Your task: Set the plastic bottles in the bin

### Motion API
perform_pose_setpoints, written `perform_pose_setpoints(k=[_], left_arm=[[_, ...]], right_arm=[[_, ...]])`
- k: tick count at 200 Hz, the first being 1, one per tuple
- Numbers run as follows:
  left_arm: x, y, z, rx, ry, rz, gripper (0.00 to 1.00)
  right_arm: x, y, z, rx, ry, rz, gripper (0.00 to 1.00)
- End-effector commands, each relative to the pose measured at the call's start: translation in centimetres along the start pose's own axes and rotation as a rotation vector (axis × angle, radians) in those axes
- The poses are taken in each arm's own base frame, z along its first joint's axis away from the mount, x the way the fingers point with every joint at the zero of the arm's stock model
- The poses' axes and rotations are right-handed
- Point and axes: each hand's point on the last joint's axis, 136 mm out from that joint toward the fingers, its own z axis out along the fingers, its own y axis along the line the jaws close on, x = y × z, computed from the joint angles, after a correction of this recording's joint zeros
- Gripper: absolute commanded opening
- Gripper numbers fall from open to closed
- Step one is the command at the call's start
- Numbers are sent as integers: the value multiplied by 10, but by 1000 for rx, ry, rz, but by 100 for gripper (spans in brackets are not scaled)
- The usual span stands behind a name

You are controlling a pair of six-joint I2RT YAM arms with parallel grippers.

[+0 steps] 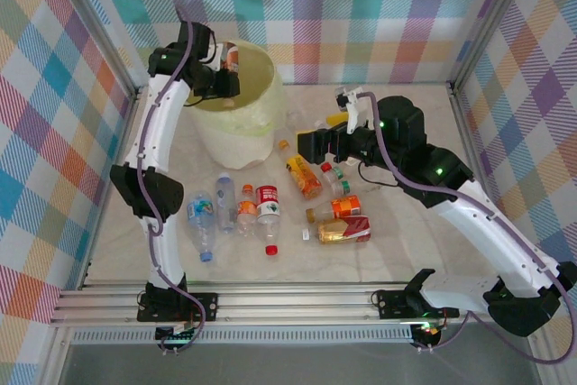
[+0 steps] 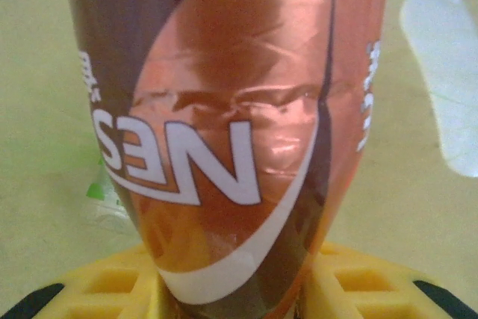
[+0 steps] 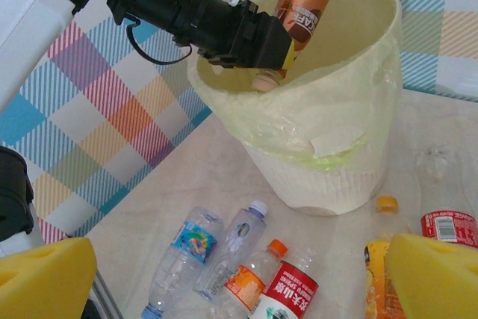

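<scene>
Pastel plaid cloth hangs all round the table (image 1: pixel 406 250), and the pale top is littered with drink bottles. Up at the bin (image 1: pixel 236 137), pale yellow with a yellowish bag folded over its rim, the left gripper (image 1: pixel 225 74) has its yellow pads (image 2: pixel 112 289) clamped either side of a brown bottle (image 2: pixel 231 147). It's a glossy thing: copper-and-brown label, big white lettering, a white swoosh underneath, the wrapper creased across the middle. From the right wrist camera the bottle sits slanted over the bin's mouth, one end poking above the rim. The pads grip one end of it, so most of its length juts out past the fingers.

Over to the right of the bin, the right gripper (image 1: pixel 311 143) hovers above the table, jaws wide apart, nothing between them.

In front of the bin lie the loose ones, all on their sides: a blue-labelled clear bottle (image 1: pixel 200 215), a red-labelled bottle (image 1: pixel 268 203), an orange juice bottle (image 1: pixel 304 176) and, farthest from the bin, two amber bottles (image 1: pixel 343 231) touching one another.
</scene>
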Motion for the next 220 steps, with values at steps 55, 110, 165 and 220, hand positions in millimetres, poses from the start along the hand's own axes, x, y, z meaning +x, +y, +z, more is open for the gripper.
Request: perform_pose_setpoints(k=[55,110,165,220], left_arm=[[15,35,28,-147,94,-9,40],[28,53,39,-239,149,-24,44],[31,53,43,-234,166,-36,50],[25,45,33,-197,134,-42,70]], right_arm=[[-2,-2,-8,20,-19,43,100],[24,-16,-2,73,59,129,100],[42,-25,-1,102,85,167,100],[65,-35,3,134,124,204,100]])
